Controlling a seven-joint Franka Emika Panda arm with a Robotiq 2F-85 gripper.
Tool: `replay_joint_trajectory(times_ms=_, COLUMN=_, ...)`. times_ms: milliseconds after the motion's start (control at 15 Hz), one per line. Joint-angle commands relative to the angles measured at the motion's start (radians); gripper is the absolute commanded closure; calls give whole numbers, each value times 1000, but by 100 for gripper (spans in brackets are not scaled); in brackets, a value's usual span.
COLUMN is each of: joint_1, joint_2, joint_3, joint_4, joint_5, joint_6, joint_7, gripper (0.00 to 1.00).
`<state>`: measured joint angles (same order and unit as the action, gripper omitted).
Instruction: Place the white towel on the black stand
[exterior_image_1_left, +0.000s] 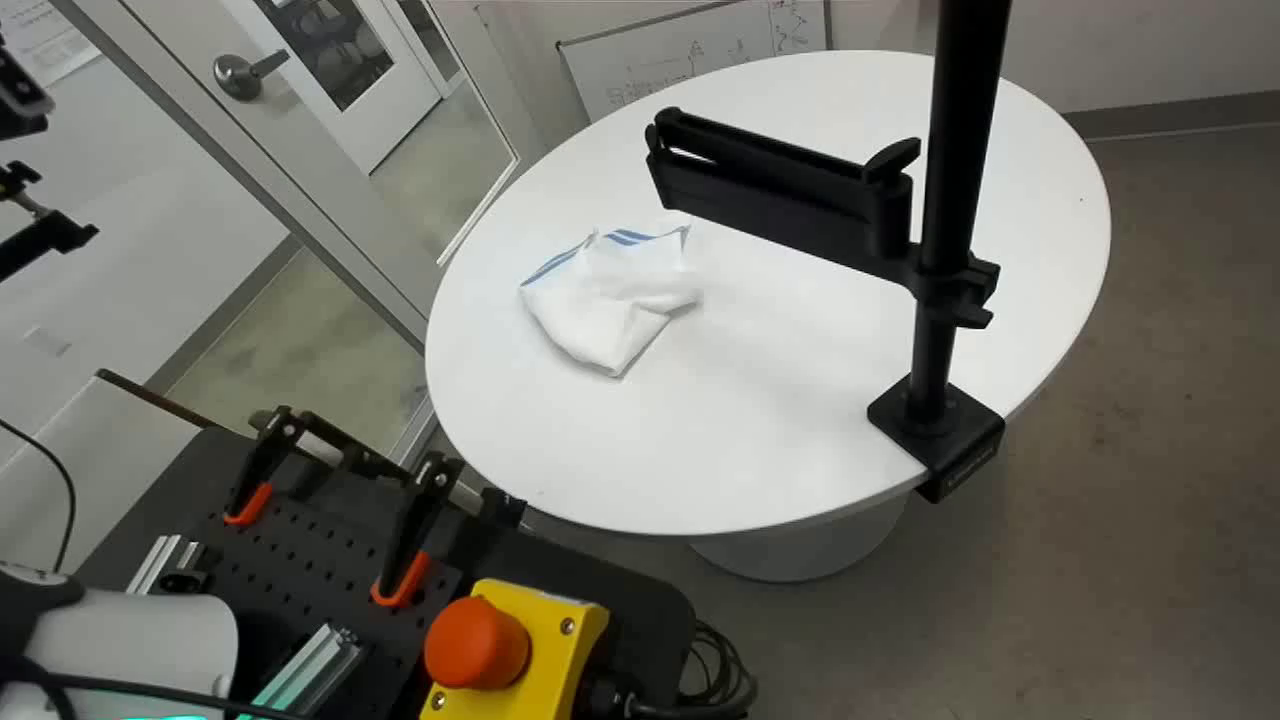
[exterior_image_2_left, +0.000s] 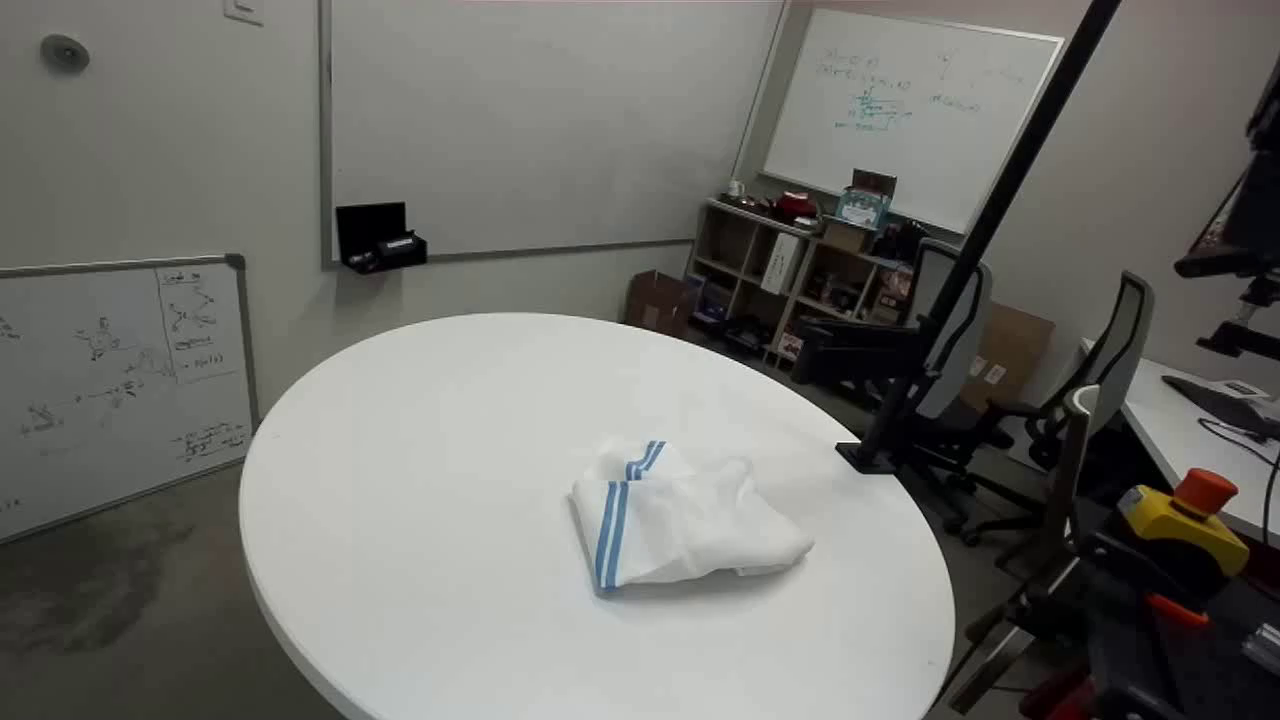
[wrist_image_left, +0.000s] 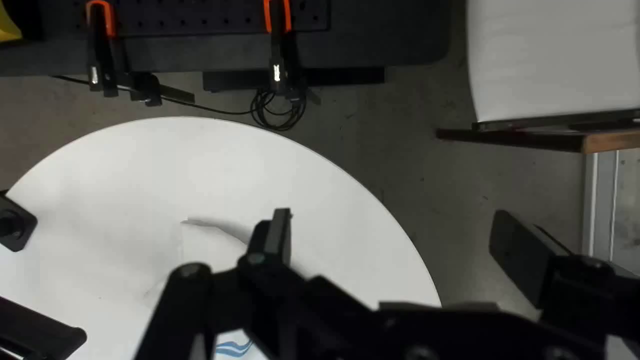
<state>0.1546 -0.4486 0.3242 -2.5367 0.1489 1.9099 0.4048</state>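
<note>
In the wrist view, the gripper (wrist_image_left: 391, 222) has its jaws spread wide and empty. In an exterior view, the emergency-stop button (exterior_image_1_left: 476, 642) and two bar clamps (exterior_image_1_left: 412, 515) sit outside the near edge of the round white surface (exterior_image_1_left: 600, 460). The black stand (exterior_image_1_left: 952, 200) is mounted at the near-right edge; its folded arm (exterior_image_1_left: 770, 200) extends inward. The blue-striped white towel (exterior_image_1_left: 610, 305) lies crumpled on the surface toward the left edge, clear of the stand. A whiteboard (exterior_image_1_left: 690, 55) stands beyond the far edge.
</note>
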Motion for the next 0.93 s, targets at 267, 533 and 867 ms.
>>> replay_joint_trajectory(times_ms=267, joint_1=-13, joint_2=50, joint_3=-24, joint_4=24, joint_5=-20, joint_6=20, joint_7=23, gripper=0)
replay_joint_trajectory(times_ms=533, joint_1=-78, joint_2=175, joint_3=-50, joint_4=48, joint_5=-108, joint_6=148, joint_7=32, gripper=0)
replay_joint_trajectory(times_ms=867, joint_1=-149, joint_2=399, joint_3=-93, joint_4=115, joint_5=-308, joint_6=312, joint_7=128, gripper=0)
